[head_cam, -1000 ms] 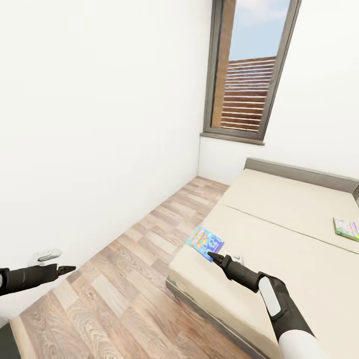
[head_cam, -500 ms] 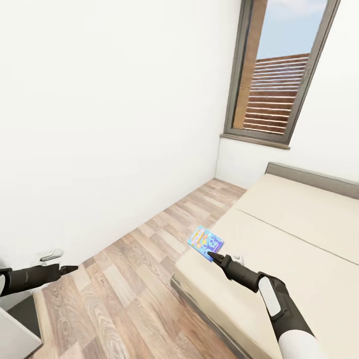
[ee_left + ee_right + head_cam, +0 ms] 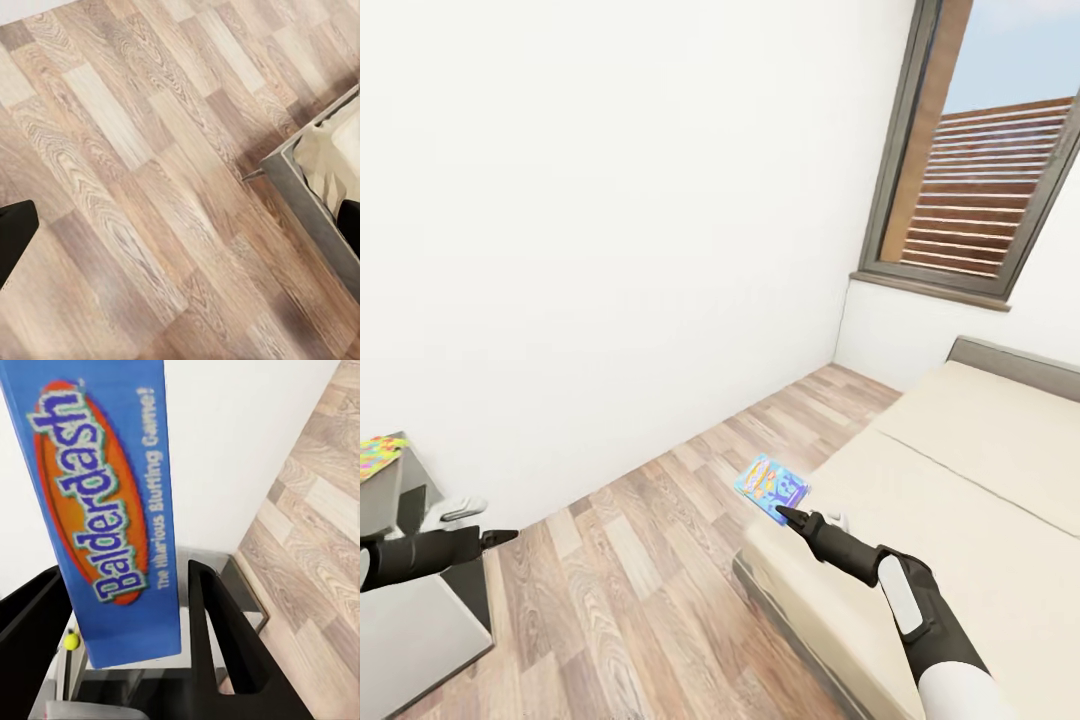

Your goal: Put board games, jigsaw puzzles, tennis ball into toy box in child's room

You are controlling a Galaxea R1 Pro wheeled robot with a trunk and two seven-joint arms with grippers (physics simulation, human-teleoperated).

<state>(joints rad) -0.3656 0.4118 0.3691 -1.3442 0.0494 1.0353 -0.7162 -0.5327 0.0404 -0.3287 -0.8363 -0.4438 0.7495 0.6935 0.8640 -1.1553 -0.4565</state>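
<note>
1. Blue board game (image 3: 771, 487) (cover reads "Balderdash" at the wrist) sits clamped in the right hand (image 3: 792, 516), held over the bed (image 3: 960, 520) edge.
2. At nine o'clock, a jigsaw puzzle (image 3: 378, 455) lies on the worktop (image 3: 410, 630); tennis ball (image 3: 70, 641) close by.
3. Left hand (image 3: 500, 537) hovers over the floor (image 3: 150, 187), grip unclear.

The blue board game (image 3: 124, 502) cover reads "Balderdash" and "The Hilarious Bluffing Game!".

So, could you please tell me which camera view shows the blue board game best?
The right wrist view: the blue board game sits close between the jaws, its "Balderdash" title legible. The head view shows it small at the right gripper. The left wrist view looks at wood floor.
</note>
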